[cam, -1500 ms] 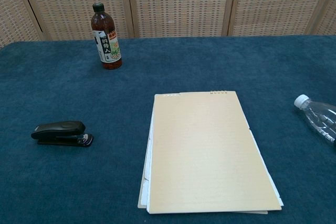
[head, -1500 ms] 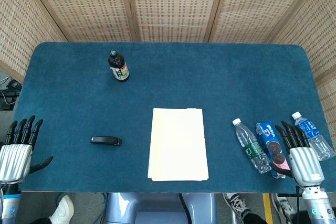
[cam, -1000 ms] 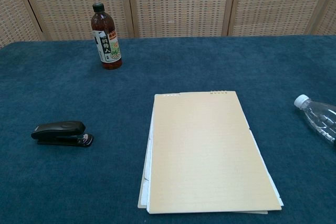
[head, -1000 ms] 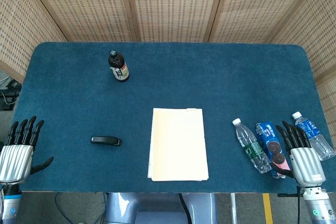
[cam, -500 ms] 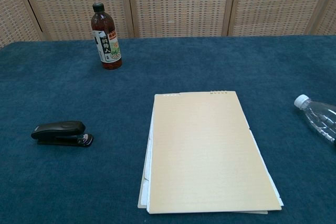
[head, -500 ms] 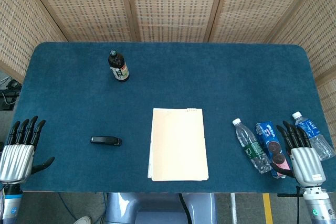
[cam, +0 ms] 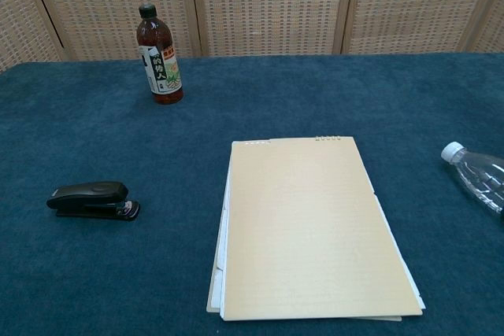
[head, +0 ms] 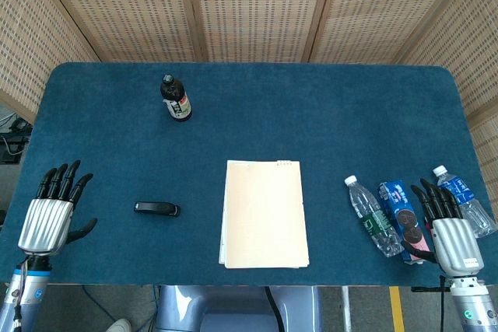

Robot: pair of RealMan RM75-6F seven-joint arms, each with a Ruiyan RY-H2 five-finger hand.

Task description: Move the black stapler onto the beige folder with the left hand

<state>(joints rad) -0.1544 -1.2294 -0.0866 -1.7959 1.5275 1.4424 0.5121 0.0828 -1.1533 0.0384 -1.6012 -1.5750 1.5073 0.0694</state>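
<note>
Black stapler [head: 156, 208] lies flat on the blue table [head: 311, 114], left of the beige folder [head: 263, 213], apart from it. Likely rigid, smooth plastic, fairly light; best pinched across its long sides near the middle. Left hand [head: 48, 214] empty, fingers spread, near the table's left edge. Right hand [head: 450, 227] empty, fingers straight. Only the head view shows either hand; the chest view gives the stapler's side profile.
</note>
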